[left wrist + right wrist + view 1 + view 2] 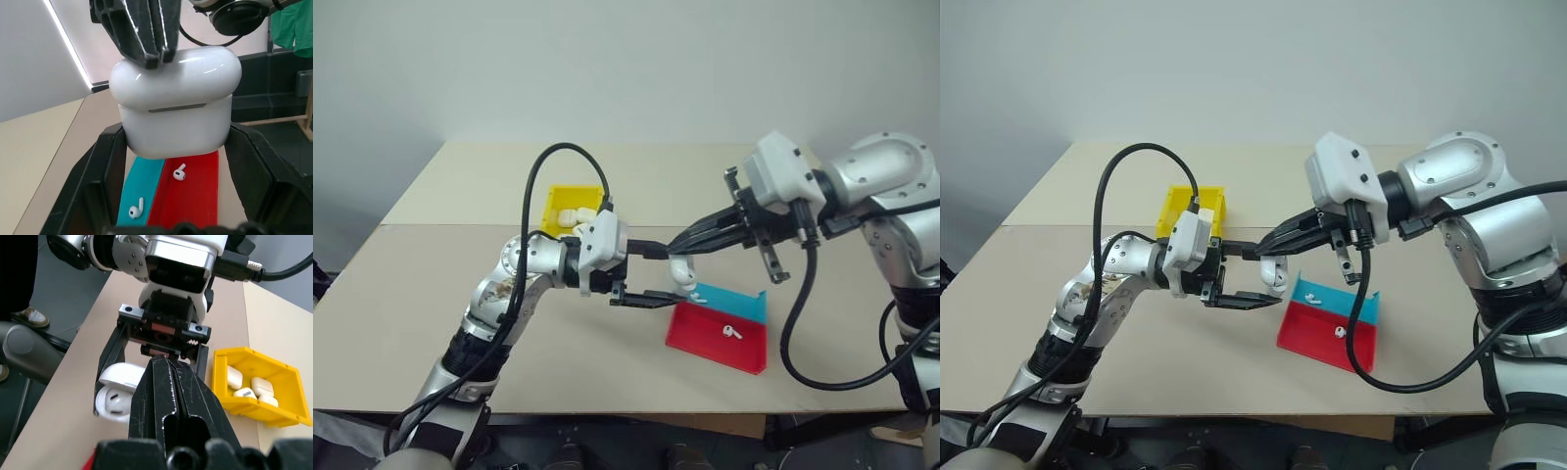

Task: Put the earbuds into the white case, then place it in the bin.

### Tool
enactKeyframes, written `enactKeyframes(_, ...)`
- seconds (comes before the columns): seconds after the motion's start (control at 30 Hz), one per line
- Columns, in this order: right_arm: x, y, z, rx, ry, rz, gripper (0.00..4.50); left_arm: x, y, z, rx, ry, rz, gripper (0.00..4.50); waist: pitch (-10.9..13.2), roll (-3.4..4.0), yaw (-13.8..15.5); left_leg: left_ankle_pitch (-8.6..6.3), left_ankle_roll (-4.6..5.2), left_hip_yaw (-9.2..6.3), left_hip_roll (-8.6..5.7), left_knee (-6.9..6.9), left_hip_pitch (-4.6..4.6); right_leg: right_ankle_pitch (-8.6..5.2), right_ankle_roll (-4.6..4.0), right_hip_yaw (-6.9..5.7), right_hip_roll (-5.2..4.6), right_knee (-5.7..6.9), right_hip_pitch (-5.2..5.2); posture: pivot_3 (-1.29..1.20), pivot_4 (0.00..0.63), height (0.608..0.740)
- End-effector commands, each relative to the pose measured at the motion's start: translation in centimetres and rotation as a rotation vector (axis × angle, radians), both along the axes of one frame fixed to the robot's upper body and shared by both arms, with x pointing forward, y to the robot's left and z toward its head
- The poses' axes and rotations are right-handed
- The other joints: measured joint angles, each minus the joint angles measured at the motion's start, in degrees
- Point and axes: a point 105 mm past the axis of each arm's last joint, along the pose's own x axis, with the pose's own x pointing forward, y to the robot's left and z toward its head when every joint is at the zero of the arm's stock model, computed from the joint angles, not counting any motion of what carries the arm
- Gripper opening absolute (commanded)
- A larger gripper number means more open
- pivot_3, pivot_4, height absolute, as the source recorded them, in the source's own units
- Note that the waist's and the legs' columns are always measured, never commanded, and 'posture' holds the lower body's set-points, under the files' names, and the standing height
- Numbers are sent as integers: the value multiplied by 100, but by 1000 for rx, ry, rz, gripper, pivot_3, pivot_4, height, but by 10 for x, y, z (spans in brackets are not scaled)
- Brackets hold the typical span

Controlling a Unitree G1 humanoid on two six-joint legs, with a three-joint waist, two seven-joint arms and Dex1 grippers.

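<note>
Left end effector [651,282] clamped small glossy white rounded case [175,105] above flat red-and-blue plastic tray [729,325], holding it steady for other arm. Right end effector [166,363], closed and empty, pressed tips at case lid, likely to flip it. Two tiny white stemmed earbuds [179,172] lay on tray. Small yellow plastic bin [570,209], beyond tray on surface [431,294], already held similar cases.

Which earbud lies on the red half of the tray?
The earbud nearer the robot, on the tray's red half; the other earbud lies on the blue half.
</note>
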Motion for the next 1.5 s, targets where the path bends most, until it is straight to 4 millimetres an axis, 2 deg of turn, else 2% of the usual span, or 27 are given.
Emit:
enactKeyframes(0.03, -2, -9, 10, 13, -36, -25, 39, -8, 3, 24, -81, -92, -8, 2743, 0, 0, -2, 0, 0, 0, 0, 0, 0, 0, 0, 0, 0, 0, 0, 0, 150, 740)
enactKeyframes(0.17, 0, -13, 8, 11, -74, -41, 39, -7, 4, 28, -103, -91, 3, 2743, 0, 0, -4, 0, 0, 0, 0, 0, 2, 0, -1, 1, 0, 2, 0, 0, 150, 740)
enactKeyframes(0.33, 2, -18, 21, 94, -126, -79, 39, -4, 11, 30, -118, -96, 40, 2743, 0, 0, -9, 0, 0, -1, 0, 0, 5, 0, 0, 1, 1, 5, 0, 0, 150, 740)
enactKeyframes(0.47, 9, -26, 39, 264, -130, -164, 39, 4, 18, 37, -193, -119, 157, 2743, 0, 0, -6, 0, 0, 0, 0, 1, 4, 0, 0, 3, 0, 5, 1, 0, 150, 740)
enactKeyframes(0.53, 14, -31, 39, 320, -123, -227, 39, 17, 21, 46, -264, -146, 290, 2743, 0, -1, 7, 0, 0, 0, 0, 1, 4, 1, -1, 2, 0, 5, 3, 0, 150, 740)
enactKeyframes(0.63, 25, -37, 20, 356, -85, -344, 39, 52, 32, 58, -361, -191, 593, 2743, 0, -1, 55, 0, 0, -2, -2, 7, 7, 2, 1, -1, -2, 2, 13, 0, 150, 740)
enactKeyframes(0.73, 25, -36, 3, 390, -32, -395, 39, 82, 46, 61, -336, -248, 822, 2743, 0, -2, 94, 1, -1, -4, -4, 10, 6, 5, 6, 1, -2, 5, 11, 0, 150, 740)
enactKeyframes(0.8, 24, -34, -7, 415, -9, -421, 39, 102, 58, 60, -312, -262, 983, 2743, 0, -2, 90, 2, -2, -4, -5, 9, 7, 6, 6, 2, -1, 8, 9, 0, 150, 740)
enactKeyframes(0.87, 25, -32, -17, 442, 30, -464, 39, 125, 77, 61, -380, -202, 1170, 2743, 0, -2, 92, 1, -1, -3, -5, 8, 7, 6, 6, 3, -1, 7, 9, 0, 150, 740)
enactKeyframes(0.97, 27, -30, -28, 451, 71, -519, 39, 144, 93, 51, -360, -200, 1320, 2743, 1, -3, 87, 1, -2, -4, -6, 9, 6, 6, 7, 2, -2, 5, 10, 0, 150, 740)
enactKeyframes(1.13, 31, -32, -41, 423, 100, -595, 39, 174, 110, 17, -217, -67, 1473, 2743, 1, -4, 93, 1, -2, -5, -6, 6, 5, 6, 7, -1, -2, 4, 8, 0, 150, 740)
enactKeyframes(1.2, 32, -34, -43, 414, 106, -615, 39, 180, 110, 7, -194, 33, 1474, 2743, 2, -5, 94, 1, -2, -5, -6, 6, 2, 6, 7, -2, -2, 3, 7, 0, 150, 740)
enactKeyframes(1.33, 32, -35, -47, 400, 115, -640, 39, 185, 111, -8, -110, 98, 1492, 2743, 2, -6, 94, 1, -3, -5, -7, 3, -4, 6, 7, -3, -2, -3, 4, 0, 150, 740)
enactKeyframes(1.4, 32, -34, -48, 397, 116, -645, 39, 187, 115, -16, -57, 75, 1524, 2743, 2, -6, 95, 1, -3, -5, -7, 2, -4, 6, 7, -3, -2, -5, 5, 0, 150, 740)
enactKeyframes(1.5, 30, -32, -53, 395, 126, -648, 0, 186, 115, -25, -18, 94, 1507, 3699, 3, -7, 94, 1, -3, -5, -7, 1, -4, 6, 7, -4, -2, -5, 4, 0, 150, 740)
